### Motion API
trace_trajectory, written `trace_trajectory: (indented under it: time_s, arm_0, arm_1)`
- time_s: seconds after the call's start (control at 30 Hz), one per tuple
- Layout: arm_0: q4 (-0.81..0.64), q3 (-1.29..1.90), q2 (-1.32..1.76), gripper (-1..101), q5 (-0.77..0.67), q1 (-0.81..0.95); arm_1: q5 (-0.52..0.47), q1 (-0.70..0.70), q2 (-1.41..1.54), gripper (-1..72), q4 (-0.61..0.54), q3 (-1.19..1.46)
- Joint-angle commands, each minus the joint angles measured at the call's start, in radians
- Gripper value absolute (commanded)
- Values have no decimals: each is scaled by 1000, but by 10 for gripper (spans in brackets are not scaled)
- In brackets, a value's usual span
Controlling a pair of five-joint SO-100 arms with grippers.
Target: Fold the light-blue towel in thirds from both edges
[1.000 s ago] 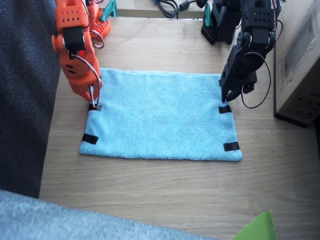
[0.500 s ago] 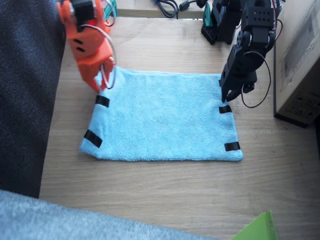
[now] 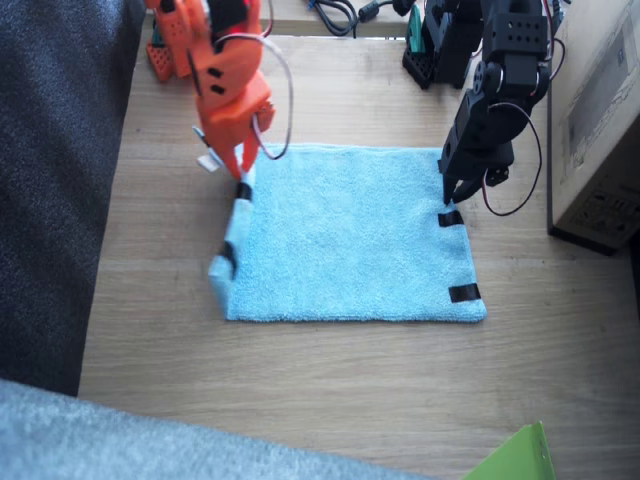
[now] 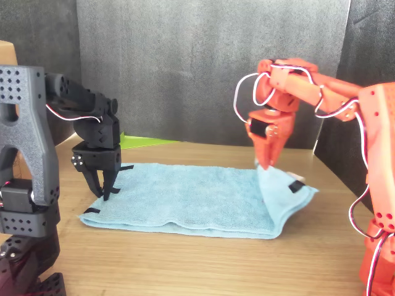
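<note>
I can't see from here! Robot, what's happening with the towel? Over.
Right gripper shut on towel edge, lifting it inward. Left gripper open, tips down at opposite edge. Light-blue towel otherwise flat. Nothing blocking.

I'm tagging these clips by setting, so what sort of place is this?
Probably a robotics workbench or lab: a wooden table, a dark backdrop behind it, loose cables, and two small arms working a light-blue towel.

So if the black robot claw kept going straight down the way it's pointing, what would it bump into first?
The left gripper points down, so it would probably meet the light-blue towel first, close to the black tape strip on its short edge.
</note>
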Motion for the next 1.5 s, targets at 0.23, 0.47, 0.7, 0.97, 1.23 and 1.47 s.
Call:
trace_trajectory:
  time_s: [0.23,0.47,0.7,0.97,1.23,1.47]
  arm_0:
    - [8,14,41,-1,-3,20]
    - [3,23,49,-1,-5,20]
    - [3,25,51,-1,-8,20]
    - [0,35,58,-1,-12,20]
    - [0,38,61,-1,-9,18]
    - [-2,34,72,-2,5,0]
  arm_1:
    - [-5,100,-135,-1,12,-230]
    - [-28,186,-212,-1,12,-325]
    - [-48,239,-230,1,12,-397]
    - [-83,308,-247,187,12,-446]
    - [-92,318,-189,233,14,-425]
    - [-11,-38,-115,136,12,-305]
